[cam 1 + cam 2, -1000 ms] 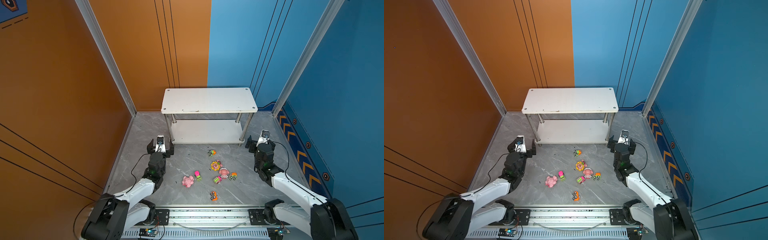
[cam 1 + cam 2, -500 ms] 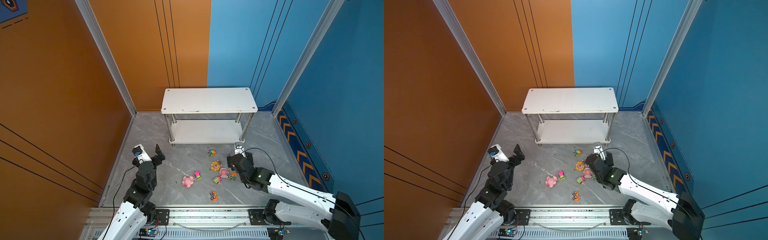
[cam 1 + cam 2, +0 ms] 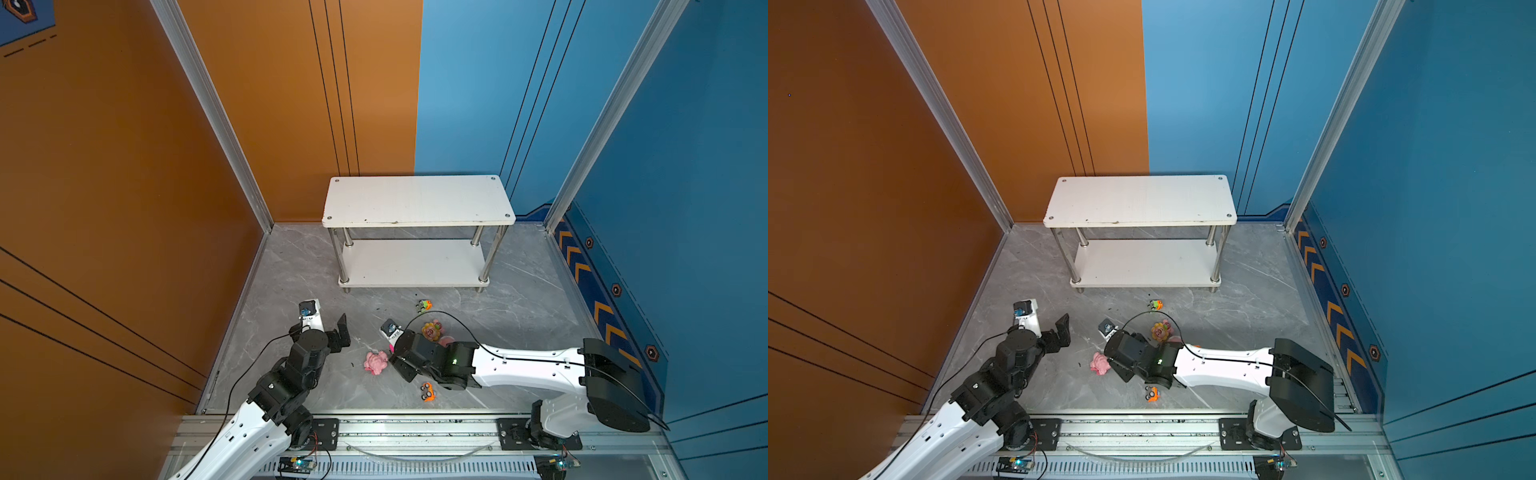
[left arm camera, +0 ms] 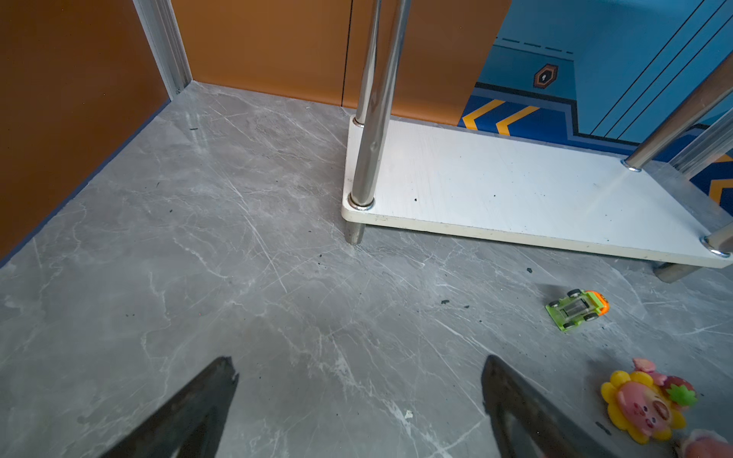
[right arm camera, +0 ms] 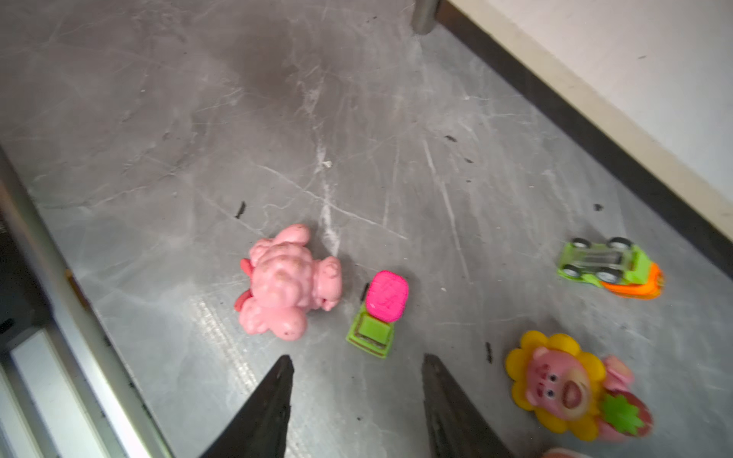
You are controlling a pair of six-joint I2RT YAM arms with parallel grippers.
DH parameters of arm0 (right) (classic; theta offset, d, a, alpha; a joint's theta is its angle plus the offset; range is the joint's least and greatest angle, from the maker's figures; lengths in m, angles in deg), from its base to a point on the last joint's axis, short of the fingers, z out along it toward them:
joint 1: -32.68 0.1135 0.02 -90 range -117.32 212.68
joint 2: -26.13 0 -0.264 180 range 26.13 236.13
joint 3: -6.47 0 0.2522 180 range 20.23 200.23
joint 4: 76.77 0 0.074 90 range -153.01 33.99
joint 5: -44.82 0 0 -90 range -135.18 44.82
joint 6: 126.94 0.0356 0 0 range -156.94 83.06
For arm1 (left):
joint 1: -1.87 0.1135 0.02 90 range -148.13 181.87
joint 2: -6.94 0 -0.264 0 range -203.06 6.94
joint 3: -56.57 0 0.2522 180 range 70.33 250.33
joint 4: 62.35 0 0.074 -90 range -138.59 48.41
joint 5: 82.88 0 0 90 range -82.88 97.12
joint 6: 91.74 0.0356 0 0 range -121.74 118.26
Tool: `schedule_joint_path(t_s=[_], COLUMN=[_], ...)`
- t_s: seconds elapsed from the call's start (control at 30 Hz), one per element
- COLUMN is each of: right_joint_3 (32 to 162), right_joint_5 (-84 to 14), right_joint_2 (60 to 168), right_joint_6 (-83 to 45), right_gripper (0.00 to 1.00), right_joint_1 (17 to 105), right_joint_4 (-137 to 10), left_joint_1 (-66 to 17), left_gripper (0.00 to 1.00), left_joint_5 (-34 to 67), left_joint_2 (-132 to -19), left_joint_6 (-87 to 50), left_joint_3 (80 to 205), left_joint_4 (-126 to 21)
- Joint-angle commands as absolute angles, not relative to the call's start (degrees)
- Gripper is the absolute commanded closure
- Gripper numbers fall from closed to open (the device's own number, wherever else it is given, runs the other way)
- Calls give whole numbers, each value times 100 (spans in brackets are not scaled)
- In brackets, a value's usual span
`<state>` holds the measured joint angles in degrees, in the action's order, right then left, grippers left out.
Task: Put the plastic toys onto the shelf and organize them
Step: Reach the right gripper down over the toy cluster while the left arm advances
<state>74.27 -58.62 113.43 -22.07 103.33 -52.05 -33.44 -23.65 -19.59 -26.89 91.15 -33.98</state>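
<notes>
Orange car (image 3: pixel 428 392): on the grey marble tabletop (image 3: pixel 291 270), closest of the toys to its front edge, just beside my right wrist.
Right gripper (image 5: pixel 357 359): low over the front half, reaching toward the left. My jaws stand apart with nothing between them.
Pink-and-green truck (image 5: pixel 377 313): on the tabletop, just ahead of my right fingertips.
Pink figurine (image 3: pixel 376 362): lying just beside the truck, on its left-edge side, not touching it.
Left gripper (image 4: pixel 357 360): nearer the left edge, jaws spread wide over bare tabletop, holding nothing.
Sunflower figurine (image 3: pixel 432 330): mid-tabletop, just beyond my right gripper.
Green-and-orange car (image 3: pixel 423 306): farther back, near the shelf's front edge but clear of it.
Shelf (image 3: pixel 415 199): against the rear edge, centred. All visible toys lie in front of it.
</notes>
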Motion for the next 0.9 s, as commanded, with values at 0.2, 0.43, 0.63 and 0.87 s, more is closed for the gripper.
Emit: schedule_joint_path(t_s=[0.2, 0.43, 0.63, 0.87], right_joint_3=[7376, 7234, 7156, 7224], right_joint_5=[-5614, -6366, -6112, -5252], right_joint_2=[10947, 10938, 10834, 10986], right_joint_6=[-1624, -1050, -939, -1203], right_gripper=[82, 78, 87, 100], right_joint_1=[9583, 9223, 8602, 7923], right_joint_4=[-4114, -2940, -3200, -3797], left_joint_1=[-3120, -3108, -3258, -3883], left_gripper=[2, 1, 10, 25], left_joint_5=[-1757, -953, -303, -83], left_joint_2=[-564, -761, -2395, -3932], left_joint_6=[-2565, -2208, -2148, -1885], left_joint_3=[8430, 8514, 9021, 9499], left_joint_4=[-4118, -4168, -4636, -5323])
